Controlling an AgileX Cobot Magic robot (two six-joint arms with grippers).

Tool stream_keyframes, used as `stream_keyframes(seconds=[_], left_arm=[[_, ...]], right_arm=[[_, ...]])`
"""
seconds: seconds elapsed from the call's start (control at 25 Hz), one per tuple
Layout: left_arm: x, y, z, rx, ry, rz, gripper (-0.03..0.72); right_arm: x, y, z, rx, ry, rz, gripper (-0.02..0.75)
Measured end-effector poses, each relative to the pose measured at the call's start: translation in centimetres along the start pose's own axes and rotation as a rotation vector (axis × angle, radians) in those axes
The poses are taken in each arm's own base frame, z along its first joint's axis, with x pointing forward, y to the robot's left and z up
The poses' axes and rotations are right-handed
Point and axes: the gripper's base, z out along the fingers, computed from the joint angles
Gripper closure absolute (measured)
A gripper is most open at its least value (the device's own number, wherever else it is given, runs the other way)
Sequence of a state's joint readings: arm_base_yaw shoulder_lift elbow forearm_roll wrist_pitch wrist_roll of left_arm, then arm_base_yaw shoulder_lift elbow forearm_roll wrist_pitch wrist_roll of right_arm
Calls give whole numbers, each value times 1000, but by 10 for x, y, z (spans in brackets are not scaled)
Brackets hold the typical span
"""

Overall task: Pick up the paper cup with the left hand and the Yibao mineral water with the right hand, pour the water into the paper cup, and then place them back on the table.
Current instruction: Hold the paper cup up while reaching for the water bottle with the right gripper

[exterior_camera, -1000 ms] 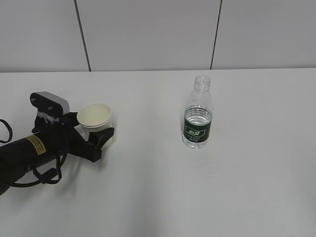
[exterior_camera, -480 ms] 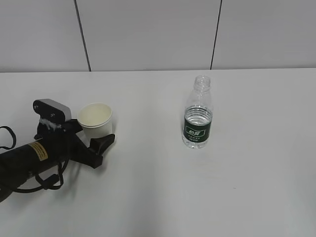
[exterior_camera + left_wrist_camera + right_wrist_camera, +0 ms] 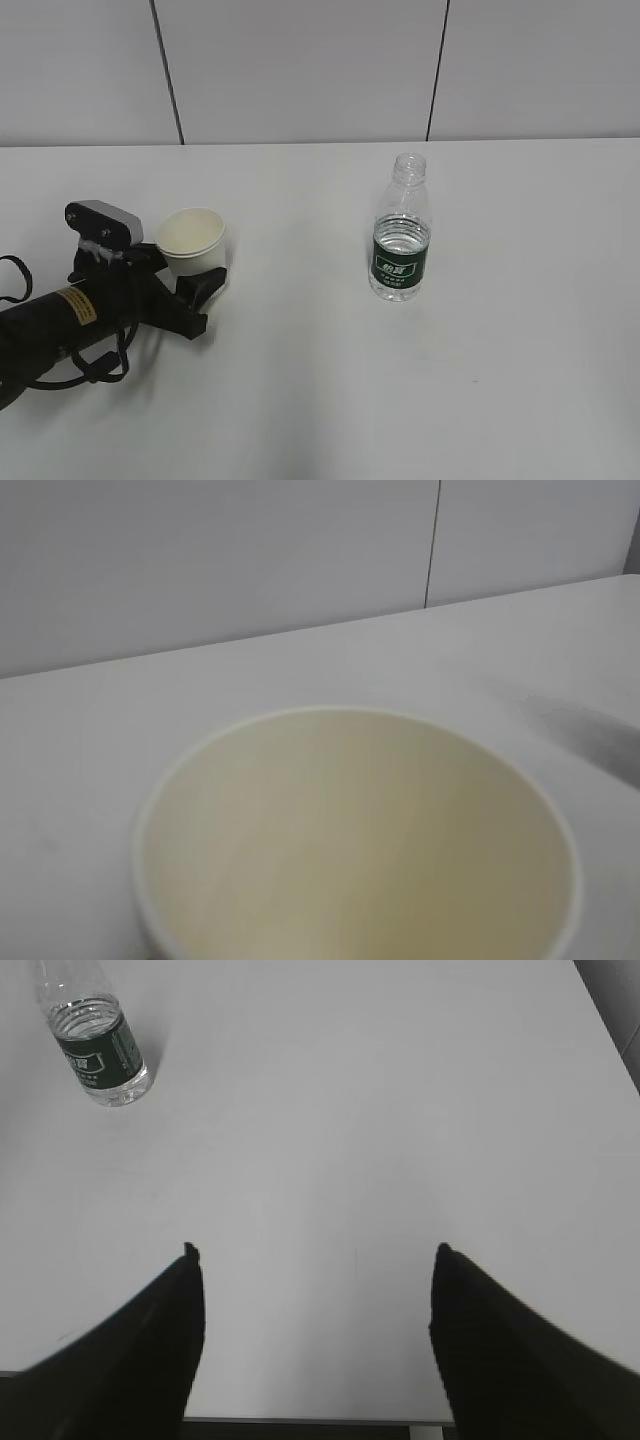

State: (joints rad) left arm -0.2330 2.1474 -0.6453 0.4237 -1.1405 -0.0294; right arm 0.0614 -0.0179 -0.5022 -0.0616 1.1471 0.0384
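Note:
The cream-white paper cup [image 3: 190, 240] stands on the white table [image 3: 320, 380] at the left, and its empty inside fills the left wrist view [image 3: 350, 850]. My left gripper [image 3: 185, 272], on the arm with the yellow sticker, has a finger on either side of the cup. The near finger [image 3: 205, 285] presses against the cup's lower wall; the far finger is hidden. The Yibao water bottle [image 3: 401, 232] stands upright and capless right of centre, and also shows in the right wrist view [image 3: 97, 1045]. My right gripper [image 3: 315, 1252] is open and empty, far from the bottle, near the table's front edge.
A grey panelled wall [image 3: 300, 70] runs behind the table. The table's front edge [image 3: 300, 1420] shows just below the right fingers, and its right edge [image 3: 610, 1030] shows at the top right of that view.
The left arm has dropped lower around the cup, then its near finger has moved in against the cup's wall. Cup and bottle have stayed in place.

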Motion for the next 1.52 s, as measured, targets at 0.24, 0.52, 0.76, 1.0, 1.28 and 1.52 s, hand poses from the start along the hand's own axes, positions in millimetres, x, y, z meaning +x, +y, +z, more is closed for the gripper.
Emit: stream_keyframes(seconds=[0.24,0.52,0.76,1.0,1.28,1.52], left_arm=[[0,0,0,0,-1,0,246],[0,-3,0,37,0,17,249],[-6,-8,-1,91,-16,52,256],[-30,-6,-7,85,-18,75,257],[-56,-10,-16,132,-40,79,257],[-58,-18,-20,220,0,118,257]], right_arm=[[0,0,0,0,0,0,188],[0,0,0,0,0,0,188],[0,0,0,0,0,0,188],[0,0,0,0,0,0,188],[0,0,0,0,0,0,188],[0,0,0,0,0,0,188]])
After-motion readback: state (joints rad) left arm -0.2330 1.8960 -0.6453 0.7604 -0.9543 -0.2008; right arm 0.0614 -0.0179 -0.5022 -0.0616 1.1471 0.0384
